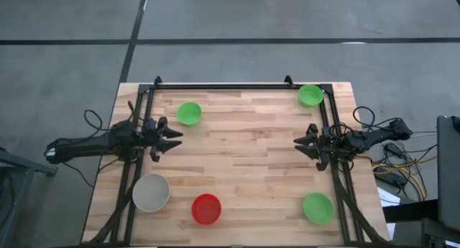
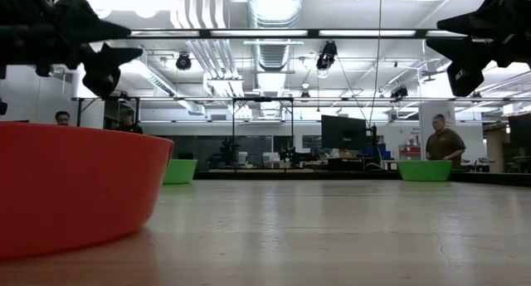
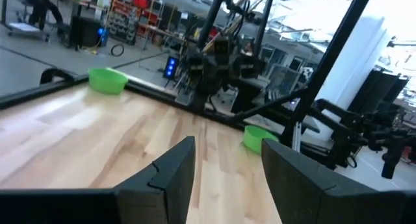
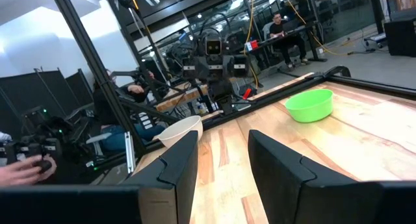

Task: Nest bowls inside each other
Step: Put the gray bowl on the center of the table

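Overhead: straight down over the whole table (image 1: 237, 151). Low: table level, beside the red bowl (image 2: 75, 186) at 6 o'clock, facing 12. Wrists: facing inward, sharing green bowls (image 3: 107, 80) with overhead

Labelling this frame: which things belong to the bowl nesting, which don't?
Job:
- off-white round plastic bowl
- red round plastic bowl
- three green round plastic bowls

Not job:
- black metal frame
- loose cables
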Motion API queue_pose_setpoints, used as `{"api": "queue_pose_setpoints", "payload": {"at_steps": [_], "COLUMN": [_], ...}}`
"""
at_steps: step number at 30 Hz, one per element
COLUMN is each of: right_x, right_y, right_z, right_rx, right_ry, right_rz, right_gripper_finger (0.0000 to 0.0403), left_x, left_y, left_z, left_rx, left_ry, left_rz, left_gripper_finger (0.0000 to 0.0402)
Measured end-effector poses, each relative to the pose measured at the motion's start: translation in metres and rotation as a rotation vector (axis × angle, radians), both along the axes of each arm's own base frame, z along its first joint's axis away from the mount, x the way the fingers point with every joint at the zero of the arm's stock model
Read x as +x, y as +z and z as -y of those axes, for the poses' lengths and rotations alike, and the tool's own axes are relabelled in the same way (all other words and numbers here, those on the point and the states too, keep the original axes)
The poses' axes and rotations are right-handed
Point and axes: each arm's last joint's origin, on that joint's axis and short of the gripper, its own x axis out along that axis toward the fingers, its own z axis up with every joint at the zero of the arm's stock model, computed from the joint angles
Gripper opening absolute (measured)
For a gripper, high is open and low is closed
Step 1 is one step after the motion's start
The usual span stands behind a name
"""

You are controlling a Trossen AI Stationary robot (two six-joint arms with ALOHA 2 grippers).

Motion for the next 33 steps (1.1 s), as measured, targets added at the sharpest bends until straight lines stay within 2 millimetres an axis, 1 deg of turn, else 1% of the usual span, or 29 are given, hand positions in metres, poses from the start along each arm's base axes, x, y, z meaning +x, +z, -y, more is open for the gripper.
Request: {"api": "queue_pose_setpoints", "payload": {"at_steps": [2,6,12,18,24,29,33], "right_x": [0.000,0.000,0.000,0.000,0.000,0.000,0.000], "right_y": [0.000,0.000,0.000,0.000,0.000,0.000,0.000], "right_z": [0.000,0.000,0.000,0.000,0.000,0.000,0.000], "right_rx": [0.000,0.000,0.000,0.000,0.000,0.000,0.000], "right_ry": [0.000,0.000,0.000,0.000,0.000,0.000,0.000], "right_rz": [0.000,0.000,0.000,0.000,0.000,0.000,0.000], "right_gripper_finger": [0.0132,0.0132,0.0132,0.0132,0.0132,0.0132,0.0132], "left_x": [-0.002,-0.007,-0.015,-0.017,-0.015,-0.014,-0.009], "left_y": [0.009,0.028,0.060,0.088,0.113,0.136,0.147], "left_z": [0.000,0.001,0.001,0.000,0.000,0.000,-0.001], "left_rx": [0.017,0.048,0.037,0.017,-0.015,-0.041,-0.105], "left_ry": [0.000,0.000,0.043,0.069,0.070,0.071,0.088], "left_rz": [-0.001,-0.070,-0.140,-0.215,-0.341,-0.519,-0.648], "left_gripper_finger": [0.0181,0.0181,0.0181,0.0181,0.0181,0.0181,0.0181]}}
